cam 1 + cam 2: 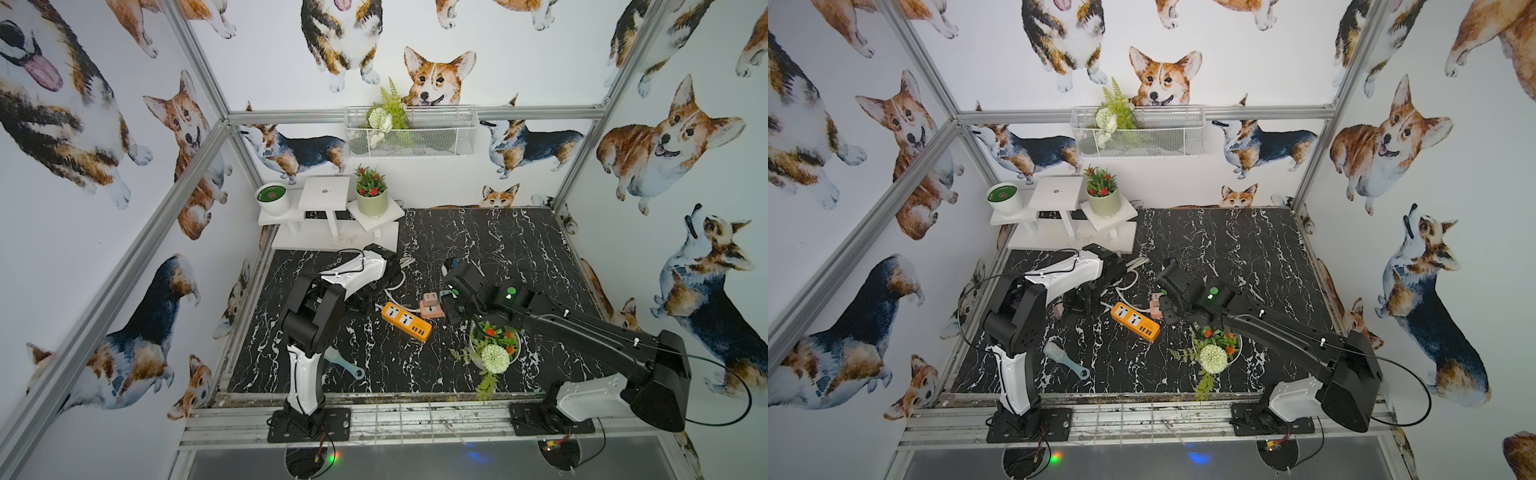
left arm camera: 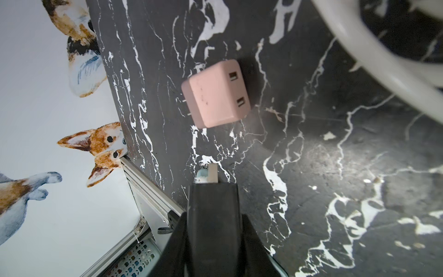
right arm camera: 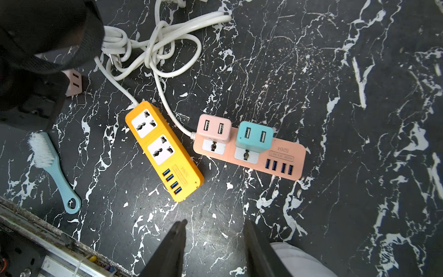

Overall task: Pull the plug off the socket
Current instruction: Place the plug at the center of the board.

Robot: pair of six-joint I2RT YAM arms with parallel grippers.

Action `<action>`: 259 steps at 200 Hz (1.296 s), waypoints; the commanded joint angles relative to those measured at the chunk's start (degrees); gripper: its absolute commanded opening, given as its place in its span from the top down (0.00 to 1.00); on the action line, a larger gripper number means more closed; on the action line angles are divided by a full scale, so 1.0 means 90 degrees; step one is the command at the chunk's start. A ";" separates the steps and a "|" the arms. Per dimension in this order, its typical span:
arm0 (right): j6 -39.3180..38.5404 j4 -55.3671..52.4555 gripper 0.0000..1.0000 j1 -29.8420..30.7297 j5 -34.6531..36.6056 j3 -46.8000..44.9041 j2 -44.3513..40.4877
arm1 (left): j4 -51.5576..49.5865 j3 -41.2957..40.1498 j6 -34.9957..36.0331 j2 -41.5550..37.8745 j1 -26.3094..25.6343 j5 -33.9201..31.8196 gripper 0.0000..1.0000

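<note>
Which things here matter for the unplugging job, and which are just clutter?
Job: pink power strip, pink plug seated in it, teal plug beside it.
Lying about: orange power strip, loose pink plug, brush, flower arrangement.

A light-blue brush (image 1: 345, 365) with white bristles is lying flat on the black marbled table (image 1: 498, 249), near the front edge. A bunch of flowers (image 1: 495, 357) with fern leaves is sitting in a white bowl (image 3: 302, 263). At the back left a white stepped stand (image 1: 322, 201) is carrying a white pot (image 1: 274, 208) and a green pot (image 1: 372, 208) with red blooms. A wire basket (image 1: 440, 141) holding more greenery is hanging on the back wall, and corgi pictures (image 1: 436, 81) are covering the walls
</note>
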 commanded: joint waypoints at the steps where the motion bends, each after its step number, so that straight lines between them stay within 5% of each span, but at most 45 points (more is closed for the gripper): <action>1: 0.0139 -0.0219 0.54 -0.0018 0.0221 0.0000 -0.0139 | 0.0019 -0.0110 -0.0314 0.0106 -0.0242 -0.0155 1.00; 119: 0.0150 -0.0530 0.54 -0.0047 0.0211 0.0059 -0.0296 | 0.1009 -0.0847 -0.0495 0.0561 -0.0561 -0.0524 1.00; 164: 0.0239 -0.0602 0.54 -0.0084 0.0149 -0.0026 -0.0342 | 0.1400 -0.0933 -0.0252 0.0623 -0.0570 -0.0390 0.86; 198: 0.0339 -0.0603 0.53 -0.0307 -0.0114 -0.0067 -0.0387 | 0.1500 -0.0960 -0.0208 0.0576 -0.0567 -0.0229 0.64; 259: 0.0372 -0.0605 0.53 -0.0408 -0.0144 -0.0071 -0.0351 | 0.1472 -0.0887 -0.0113 0.0296 -0.0568 -0.0186 0.55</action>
